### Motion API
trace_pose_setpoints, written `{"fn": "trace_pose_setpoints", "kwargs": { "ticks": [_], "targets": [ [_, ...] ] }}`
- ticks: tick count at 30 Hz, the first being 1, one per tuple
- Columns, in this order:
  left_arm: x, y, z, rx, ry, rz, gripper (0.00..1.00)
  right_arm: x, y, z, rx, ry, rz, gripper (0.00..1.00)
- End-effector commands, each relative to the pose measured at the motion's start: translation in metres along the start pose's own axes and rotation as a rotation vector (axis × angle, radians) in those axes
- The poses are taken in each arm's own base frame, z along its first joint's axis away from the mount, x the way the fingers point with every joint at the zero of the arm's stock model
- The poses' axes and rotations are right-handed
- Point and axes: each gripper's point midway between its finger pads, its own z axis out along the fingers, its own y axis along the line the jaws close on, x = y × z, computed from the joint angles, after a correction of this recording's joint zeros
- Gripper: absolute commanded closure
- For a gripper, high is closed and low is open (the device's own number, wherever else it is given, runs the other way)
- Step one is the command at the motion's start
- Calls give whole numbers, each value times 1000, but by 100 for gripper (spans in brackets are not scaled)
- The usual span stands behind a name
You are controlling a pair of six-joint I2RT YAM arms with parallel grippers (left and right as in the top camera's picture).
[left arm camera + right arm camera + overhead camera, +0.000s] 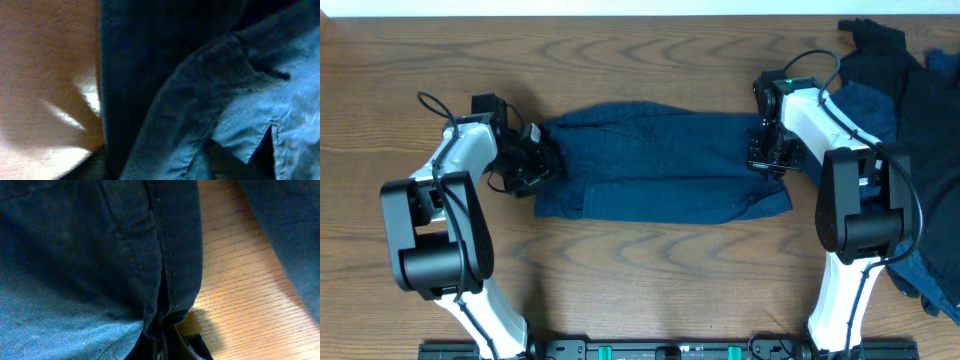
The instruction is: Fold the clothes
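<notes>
Arms (460, 150) angled inward, fingers (538, 165) at garment (660, 165) ends

Folded navy garment (660, 160), mid-table

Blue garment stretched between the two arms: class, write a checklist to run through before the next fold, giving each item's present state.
1. Left gripper at the garment's left end: ok.
2. Right gripper at its right end: ok.
3. Each gripper shut on cloth: not yet; the left one is still closing.
4. Garment smooth: not ok, it is wrinkled.
5. Garment apart from the pile of clothes: ok, a strip of table shows between them.
</notes>
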Motion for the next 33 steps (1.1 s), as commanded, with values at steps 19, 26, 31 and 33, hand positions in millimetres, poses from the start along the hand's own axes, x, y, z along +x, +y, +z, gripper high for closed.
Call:
{"fn": "trace_pose_setpoints", "kwargs": {
  "ticks": [19, 26, 31, 33],
  "targets": [
    [-24, 8, -124, -98, -272, -35, 94, -19, 9, -47, -76, -130, -30, 96],
    [-14, -11, -141, -94, -298, 6, 94, -20, 56, -103, -323, -232, -145, 97],
    [-7, -12, -138, -96, -271, 4, 94, -4, 117, -134, -612, -237, -287, 99],
    [-6, -14, -139, -93, -271, 6, 94, 10, 146, -140, -700, -215, -357, 99]
  ]
}}
